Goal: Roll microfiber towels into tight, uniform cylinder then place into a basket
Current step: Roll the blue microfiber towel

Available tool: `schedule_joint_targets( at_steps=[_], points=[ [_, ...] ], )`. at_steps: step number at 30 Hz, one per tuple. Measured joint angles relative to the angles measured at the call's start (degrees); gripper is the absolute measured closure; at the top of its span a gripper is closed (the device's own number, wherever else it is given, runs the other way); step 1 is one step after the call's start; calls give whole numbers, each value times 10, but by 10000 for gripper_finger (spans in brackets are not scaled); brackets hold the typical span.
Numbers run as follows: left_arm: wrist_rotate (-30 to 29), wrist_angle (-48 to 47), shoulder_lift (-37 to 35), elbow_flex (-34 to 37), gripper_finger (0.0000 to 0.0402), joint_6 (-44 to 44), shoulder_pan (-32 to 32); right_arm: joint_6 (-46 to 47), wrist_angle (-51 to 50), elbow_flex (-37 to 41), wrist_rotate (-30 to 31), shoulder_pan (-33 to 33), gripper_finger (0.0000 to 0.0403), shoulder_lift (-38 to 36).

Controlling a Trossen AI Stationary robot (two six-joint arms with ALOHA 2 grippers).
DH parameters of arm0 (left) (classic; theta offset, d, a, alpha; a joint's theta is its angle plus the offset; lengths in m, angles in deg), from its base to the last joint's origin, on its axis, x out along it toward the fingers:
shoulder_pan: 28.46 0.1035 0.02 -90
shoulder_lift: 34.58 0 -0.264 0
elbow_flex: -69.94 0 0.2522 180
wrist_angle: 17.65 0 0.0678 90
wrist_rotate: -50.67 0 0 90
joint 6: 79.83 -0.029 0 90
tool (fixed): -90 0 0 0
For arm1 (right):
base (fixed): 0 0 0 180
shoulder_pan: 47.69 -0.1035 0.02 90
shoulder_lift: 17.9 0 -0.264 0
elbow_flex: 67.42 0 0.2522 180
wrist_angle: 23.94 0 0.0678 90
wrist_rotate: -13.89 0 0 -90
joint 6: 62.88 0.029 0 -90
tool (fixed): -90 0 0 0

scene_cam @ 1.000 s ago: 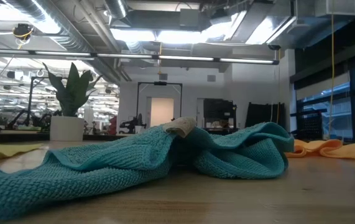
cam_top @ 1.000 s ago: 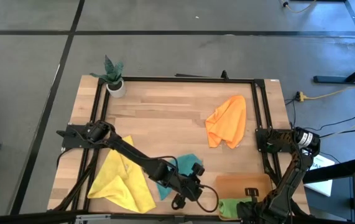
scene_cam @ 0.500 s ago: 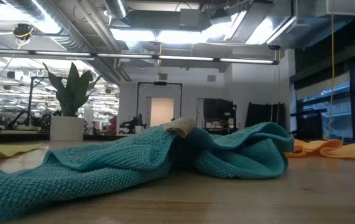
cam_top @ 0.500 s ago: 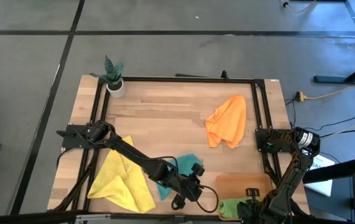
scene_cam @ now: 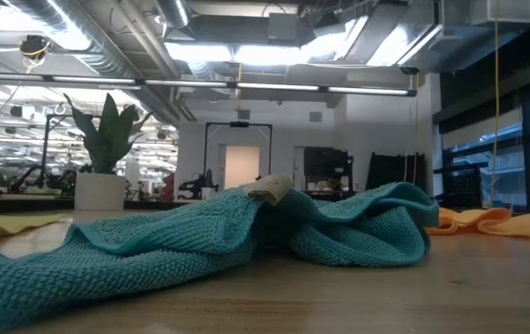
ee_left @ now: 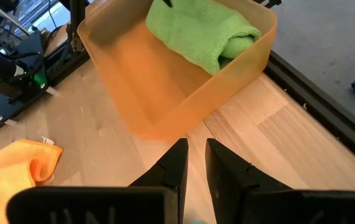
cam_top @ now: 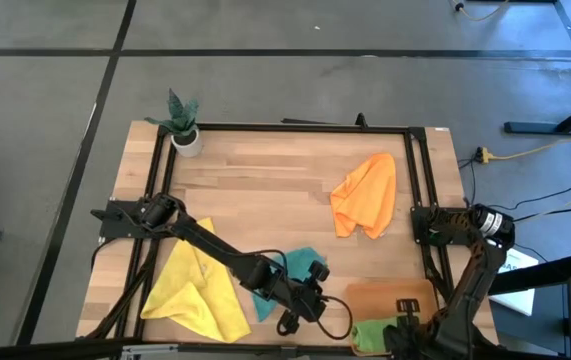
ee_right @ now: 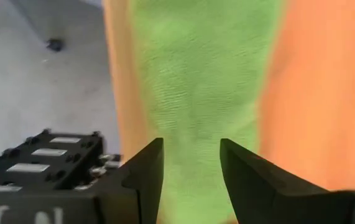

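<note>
A green towel [cam_top: 370, 335], rolled up, lies inside the orange basket [cam_top: 390, 297] at the table's near right. My right gripper [ee_right: 191, 165] points down just above it, open, both fingers above the roll [ee_right: 196, 81]. My left gripper [ee_left: 196, 152] hovers over bare wood left of the basket [ee_left: 158, 81]. Its fingers stand a narrow gap apart with nothing between them. The teal towel [cam_top: 300, 262] lies crumpled on the table under my left arm and fills the low view [scene_cam: 200, 232].
A yellow towel [cam_top: 195, 290] lies crumpled at the near left. An orange towel [cam_top: 365, 195] lies at the far right. A small potted plant [cam_top: 185, 135] stands at the far left corner. Bare wood shows across the table's middle and far side.
My right gripper has risen a little above the green towel, which stays in the basket. My left arm has kept still.
</note>
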Motion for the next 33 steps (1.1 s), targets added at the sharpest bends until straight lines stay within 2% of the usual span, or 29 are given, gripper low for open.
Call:
schedule_joint_targets(
  at_steps=[3, 7, 9, 15, 23, 28, 33],
  points=[
    [0, 0, 0, 0, 355, 0, 0, -1, -47, -29, 84, 0, 244, -1],
    [0, -6, 0, 0, 355, 0, -1, 15, -74, -27, 211, 14, 244, -1],
    [0, -13, 0, 0, 355, 0, -4, 37, -77, -12, 232, 29, 244, -1],
    [0, -31, 0, 0, 355, 1, -12, 45, -13, 50, 216, 75, 244, -1],
    [-2, -44, 0, 0, 355, 10, -18, -1, 106, 90, 103, 99, 244, -1],
    [-13, -50, 0, 0, 355, 12, -19, -14, 159, 90, 89, 99, 244, -1],
    [-13, -55, 0, 0, 355, 12, -19, -13, 144, 90, 87, 99, 244, -1]
  ],
)
